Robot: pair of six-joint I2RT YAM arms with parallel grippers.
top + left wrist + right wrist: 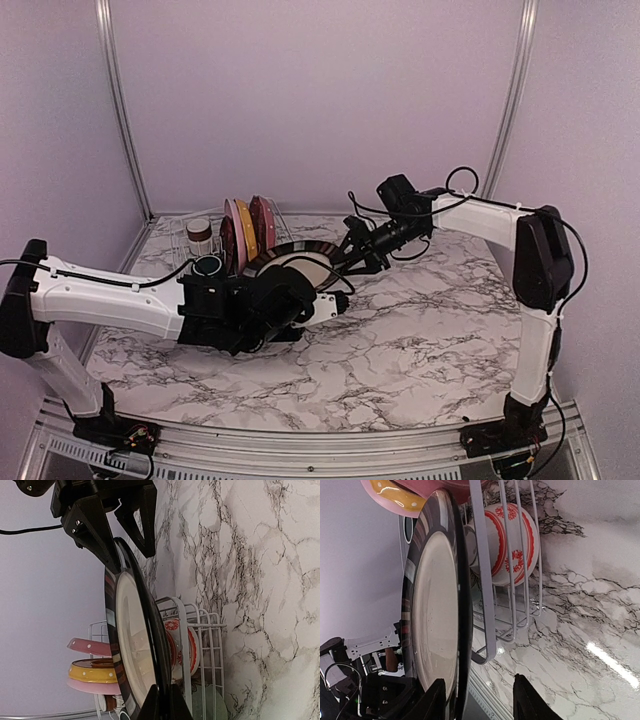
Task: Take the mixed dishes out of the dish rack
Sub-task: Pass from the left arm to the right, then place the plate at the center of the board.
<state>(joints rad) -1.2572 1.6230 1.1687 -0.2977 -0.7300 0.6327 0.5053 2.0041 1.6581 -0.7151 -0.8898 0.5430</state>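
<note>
A black plate with a cream centre (300,264) is held on edge just in front of the white wire dish rack (172,243). My left gripper (296,303) is shut on its near rim, as the left wrist view shows at my left gripper (165,702) and the plate (131,635). My right gripper (352,256) is open, its fingers (94,529) straddling the far rim. In the right wrist view the plate (436,610) stands between the jaws of my right gripper (480,700), close to the left finger (433,702).
The pink (232,232), yellow (245,236) and dark red (263,222) plates stand upright in the rack. A white-and-brown cup (199,235) and a dark green mug (207,266) are at its left. A white dish with a red floral pattern (512,545) leans behind the wires. The marble tabletop (430,330) extends right.
</note>
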